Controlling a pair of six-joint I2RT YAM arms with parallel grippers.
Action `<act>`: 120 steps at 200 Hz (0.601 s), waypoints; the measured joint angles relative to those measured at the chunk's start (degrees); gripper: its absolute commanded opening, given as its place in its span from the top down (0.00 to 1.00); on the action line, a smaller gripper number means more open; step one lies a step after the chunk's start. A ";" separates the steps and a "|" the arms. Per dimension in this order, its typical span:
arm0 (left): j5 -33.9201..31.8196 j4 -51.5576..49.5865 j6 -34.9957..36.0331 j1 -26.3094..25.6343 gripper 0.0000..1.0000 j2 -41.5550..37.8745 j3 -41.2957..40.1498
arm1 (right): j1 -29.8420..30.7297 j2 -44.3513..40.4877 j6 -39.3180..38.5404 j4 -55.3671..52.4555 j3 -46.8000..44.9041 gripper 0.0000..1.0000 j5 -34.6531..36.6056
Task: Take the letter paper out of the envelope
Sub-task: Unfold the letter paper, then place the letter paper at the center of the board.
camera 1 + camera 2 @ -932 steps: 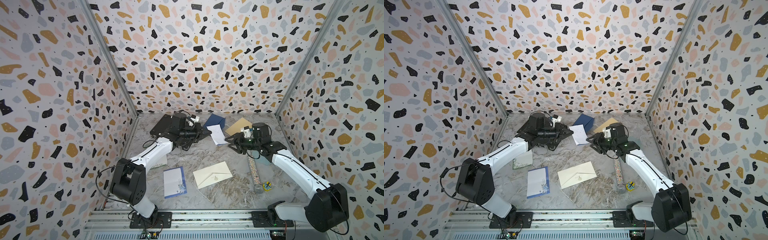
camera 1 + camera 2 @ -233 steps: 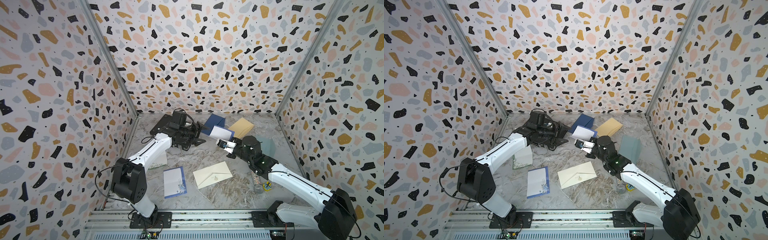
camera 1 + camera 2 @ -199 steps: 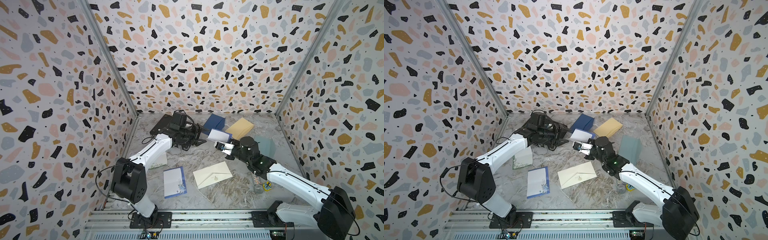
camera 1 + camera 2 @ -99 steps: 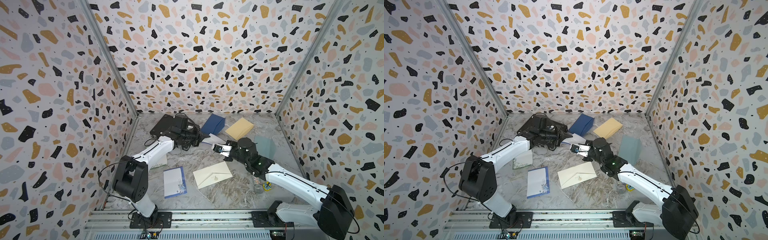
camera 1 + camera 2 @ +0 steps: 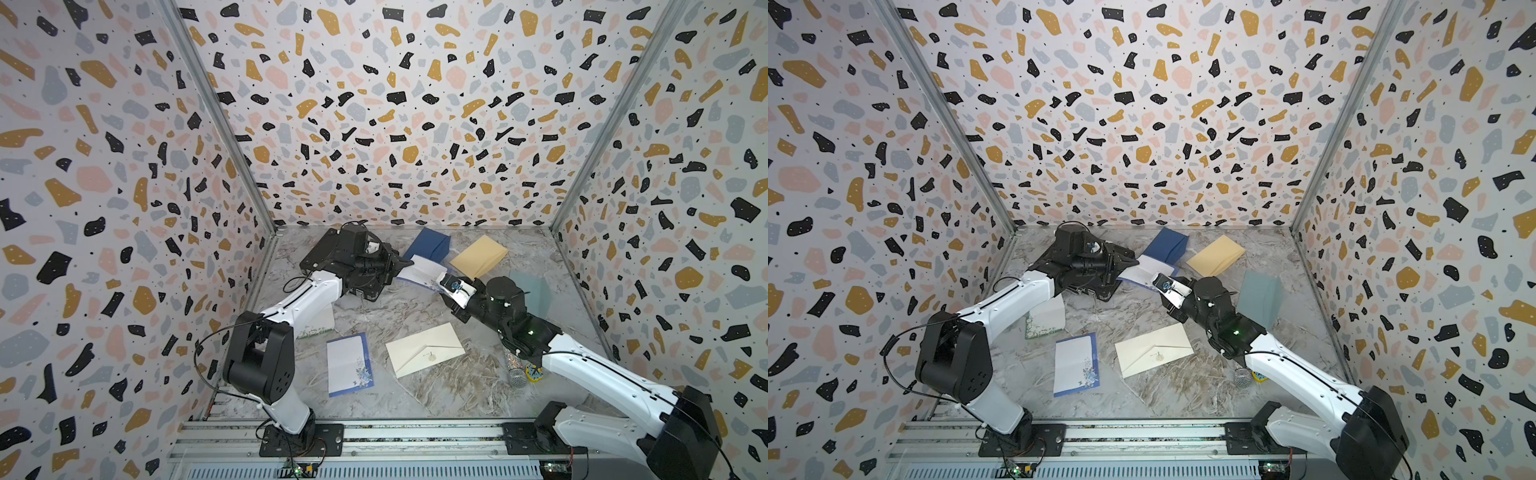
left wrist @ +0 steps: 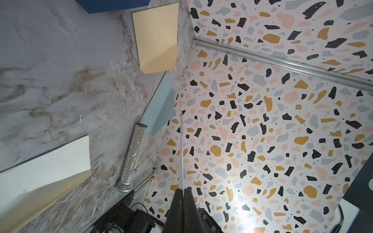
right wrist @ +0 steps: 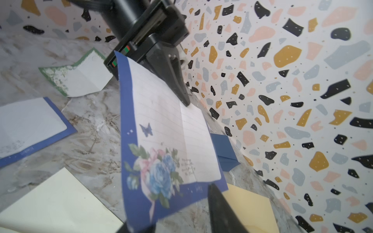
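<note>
While the left gripper (image 6: 184, 193) is clenched on one edge of the letter paper (image 7: 167, 125), the sheet hangs above the table (image 5: 415, 307) between the two arms. It is outside the blue envelope (image 5: 430, 245), which lies flat near the back wall. In the left wrist view the paper shows only as a thin white line running out from between the closed jaws.

The right gripper (image 7: 173, 207) is at the opposite edge, the one with the printed blue flowers. Its jaws are parted, with one finger on each side of the sheet; whether either finger touches the paper cannot be told.

Other items lie flat on the table:
- tan envelope (image 5: 478, 255) – just beside the blue envelope
- cream envelope (image 5: 424, 349) – near the front, flap side up
- blue-bordered sheet (image 5: 348, 363) – beside the cream envelope
- green-bordered sheet (image 7: 76, 78) – under the left arm
- glitter microphone (image 6: 134, 155) – near the right arm
</note>
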 measured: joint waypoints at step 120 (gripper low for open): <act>-14.62 -4.90 32.46 0.52 1.00 8.61 -1.57 | -3.23 -8.63 44.70 -28.28 6.78 0.31 0.83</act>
